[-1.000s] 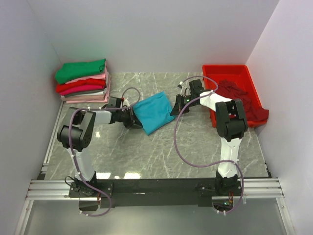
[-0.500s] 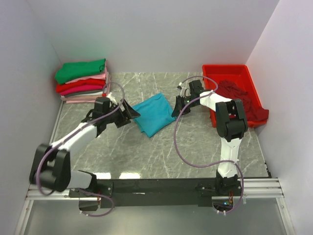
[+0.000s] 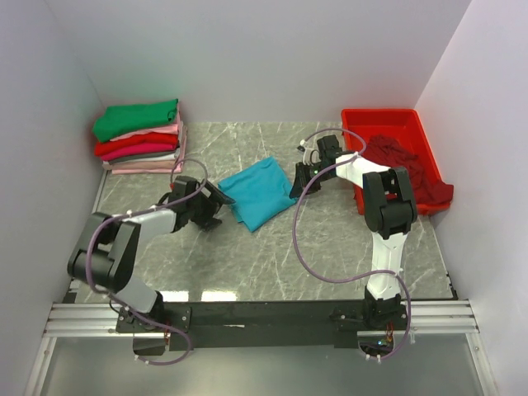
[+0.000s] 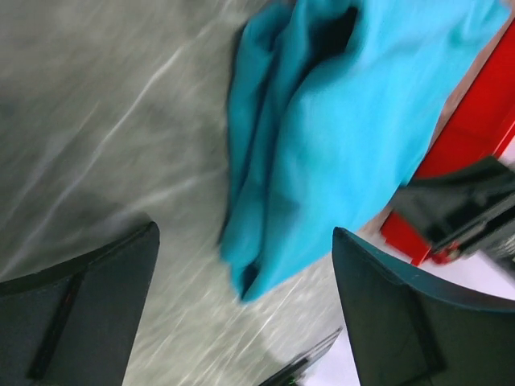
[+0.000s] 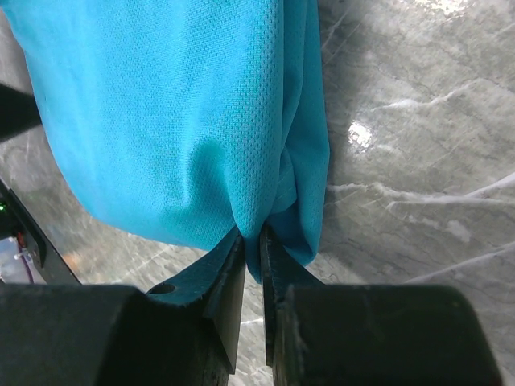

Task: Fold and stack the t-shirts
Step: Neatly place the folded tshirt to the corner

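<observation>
Teal-blue t-shirt (image 3: 257,191) lay folded on the table (image 3: 330,247) between both grippers. Left gripper (image 4: 245,231) jaws stood spread, clear of the cloth. Right gripper (image 5: 251,235) jaws, nearly together, pinched its edge.

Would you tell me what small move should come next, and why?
Probably keep the right hand shut and move the left hand in to grip the cloth: the right hand's tips sit at the edge of the folded teal shirt, and the left hand is open and clear.

a red plastic tray (image 3: 381,114) sits at the marble table's (image 3: 272,247) far right corner
</observation>
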You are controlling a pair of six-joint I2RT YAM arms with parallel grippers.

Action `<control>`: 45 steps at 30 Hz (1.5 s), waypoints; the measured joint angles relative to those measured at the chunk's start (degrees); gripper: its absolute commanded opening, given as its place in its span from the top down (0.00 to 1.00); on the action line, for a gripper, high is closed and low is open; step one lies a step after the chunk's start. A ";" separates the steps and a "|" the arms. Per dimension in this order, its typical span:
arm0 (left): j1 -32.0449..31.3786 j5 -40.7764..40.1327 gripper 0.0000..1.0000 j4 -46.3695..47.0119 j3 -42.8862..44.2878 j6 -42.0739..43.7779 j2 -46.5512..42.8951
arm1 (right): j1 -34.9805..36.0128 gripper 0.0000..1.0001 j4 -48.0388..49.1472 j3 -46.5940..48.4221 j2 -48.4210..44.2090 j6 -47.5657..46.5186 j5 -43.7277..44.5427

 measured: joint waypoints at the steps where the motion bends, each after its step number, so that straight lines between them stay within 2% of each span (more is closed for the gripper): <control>1: -0.22 -0.70 0.07 0.39 1.14 -0.68 1.36 | 0.02 0.80 -0.07 0.02 0.00 -0.04 0.00; 3: -0.63 -1.31 0.09 0.94 3.34 -2.49 4.02 | 0.04 0.80 -0.20 0.02 0.00 -0.17 -0.02; 6: -1.25 -2.08 0.20 1.92 6.38 -4.98 7.76 | 0.04 0.80 -0.22 0.00 0.00 -0.22 -0.07; 7: -1.46 -2.29 0.26 2.29 7.10 -5.79 8.76 | 0.04 0.80 -0.24 0.02 0.00 -0.20 -0.07; 9: -1.90 -2.93 0.31 3.23 8.74 -7.21 11.06 | 0.07 0.80 -0.24 0.02 0.00 -0.22 -0.11; 10: -2.05 -3.08 0.44 3.58 9.42 -7.69 12.00 | 0.07 0.80 -0.22 0.02 0.00 -0.22 -0.13; 12: -2.43 -4.22 0.60 4.09 10.75 -8.41 14.03 | 0.07 0.80 -0.24 0.02 0.00 -0.22 -0.17; 13: -2.51 -4.28 0.79 4.55 11.15 -8.68 15.23 | 0.09 0.80 -0.24 0.00 0.00 -0.22 -0.20; 14: -2.58 -4.35 0.89 4.94 11.58 -8.74 16.22 | 0.09 0.80 -0.24 0.00 0.00 -0.22 -0.20; 16: -2.67 -3.76 1.00 6.64 12.35 -8.83 18.08 | 0.15 0.80 -0.24 0.00 0.00 -0.22 -0.22; 20: -2.80 -3.67 1.00 8.74 13.42 -5.73 19.28 | 0.31 0.80 -0.28 0.00 0.00 -0.24 -0.24; 23: -2.89 -4.20 1.00 8.31 14.32 -0.76 19.28 | 0.31 0.75 -0.42 0.00 0.00 -0.39 -0.24; 26: -3.13 -6.36 1.00 5.29 16.87 7.52 19.19 | 0.31 0.54 -1.01 0.02 -0.11 -1.27 -0.17; 27: -3.28 -7.61 1.00 3.72 18.12 10.93 19.08 | 0.31 0.45 -1.33 0.00 -0.33 -1.70 -0.15; 30: -3.39 -11.28 1.00 -1.07 21.73 20.81 18.10 | 0.31 0.34 -2.56 0.02 -1.68 -3.45 0.48; 35: -3.37 -16.28 1.00 -7.43 27.23 35.28 14.62 | 0.31 0.30 -3.65 0.02 -6.73 -6.36 2.73; 45: -3.37 -25.24 1.00 -12.39 33.97 53.96 12.26 | 0.31 0.30 -3.65 -0.50 -16.02 -10.56 4.98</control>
